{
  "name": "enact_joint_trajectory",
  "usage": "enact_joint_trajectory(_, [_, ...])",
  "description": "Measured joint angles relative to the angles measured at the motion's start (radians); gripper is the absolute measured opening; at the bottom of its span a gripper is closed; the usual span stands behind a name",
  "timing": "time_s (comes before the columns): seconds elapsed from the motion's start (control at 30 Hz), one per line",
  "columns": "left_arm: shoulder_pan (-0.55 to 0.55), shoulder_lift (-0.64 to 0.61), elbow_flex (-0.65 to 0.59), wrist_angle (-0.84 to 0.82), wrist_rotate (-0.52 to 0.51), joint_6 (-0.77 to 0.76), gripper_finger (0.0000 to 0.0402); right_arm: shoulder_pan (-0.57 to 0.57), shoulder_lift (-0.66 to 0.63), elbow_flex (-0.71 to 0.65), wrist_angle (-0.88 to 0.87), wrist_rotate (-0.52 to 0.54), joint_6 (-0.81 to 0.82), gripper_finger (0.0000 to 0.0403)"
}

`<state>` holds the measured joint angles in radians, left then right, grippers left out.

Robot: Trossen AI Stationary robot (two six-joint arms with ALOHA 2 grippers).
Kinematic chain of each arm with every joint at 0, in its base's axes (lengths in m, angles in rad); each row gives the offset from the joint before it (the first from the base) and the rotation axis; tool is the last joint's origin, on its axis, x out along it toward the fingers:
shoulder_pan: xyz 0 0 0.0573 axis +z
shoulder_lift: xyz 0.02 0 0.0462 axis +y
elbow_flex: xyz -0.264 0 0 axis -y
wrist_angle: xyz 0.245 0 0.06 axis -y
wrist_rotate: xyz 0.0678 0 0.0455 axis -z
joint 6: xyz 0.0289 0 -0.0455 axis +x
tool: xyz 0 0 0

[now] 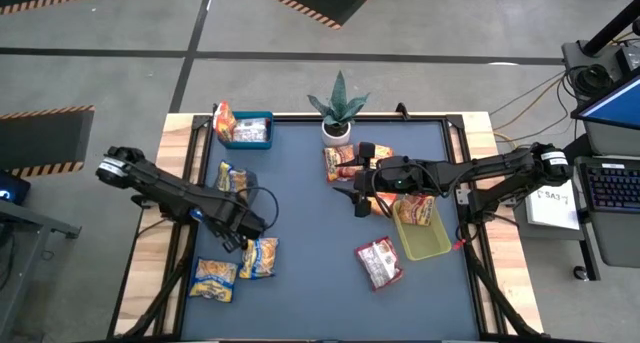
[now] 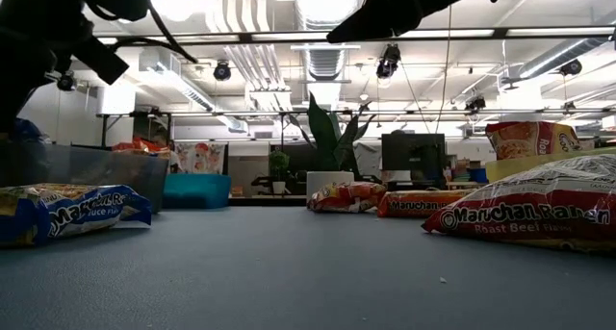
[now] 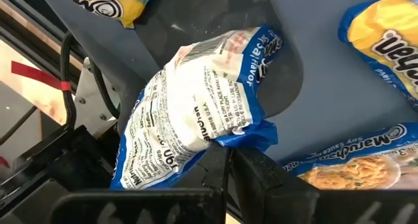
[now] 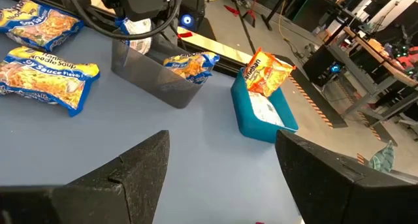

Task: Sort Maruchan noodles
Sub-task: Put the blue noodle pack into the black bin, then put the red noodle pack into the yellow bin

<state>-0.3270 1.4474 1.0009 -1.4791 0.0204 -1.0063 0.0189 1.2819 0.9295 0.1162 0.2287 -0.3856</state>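
The dark blue-grey table mat fills the wooden-edged table and serves as the landmark here. At the mat's far edge stands a small potted plant with spiky green leaves in a white pot. Near the mat's right edge sits a yellow-green rectangular plastic bin, with an orange ramen packet lying over its far end. At the mat's far left corner is a blue rectangular plastic bin, a pale packet inside it and an orange-red packet leaning on its left end.

The left arm reaches in over the mat's left part. The left gripper is clamped on a crinkly blue-and-white ramen packet, pinching its lower edge with the printed back side facing the wrist camera. The right arm stretches across from the mat's right side, and the right gripper hangs near the mat's middle with its fingers spread wide and nothing between them.

Loose Maruchan packets lie on the mat: two yellow-and-blue ones and near the front left, another on the left side, orange-red ones just in front of the plant, and a red-and-white one beside the yellow-green bin's near left corner.
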Motion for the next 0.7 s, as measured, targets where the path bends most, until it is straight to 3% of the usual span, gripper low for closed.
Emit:
enact_joint_trajectory(0.33, [-0.012,-0.009,0.031,0.002,0.001,-0.006,0.0095,0.0,0.0,0.0,-0.001,0.0,0.0,0.027])
enact_joint_trajectory(0.5, [-0.02,-0.009,0.064,-0.007,0.083,-0.006,0.0141,0.0,0.0,0.0,-0.007,0.0,0.0,0.027])
enact_joint_trajectory(0.7, [-0.056,-0.009,0.153,-0.009,0.121,-0.017,0.0164,0.0,0.0,0.0,-0.007,0.0,0.007,0.027])
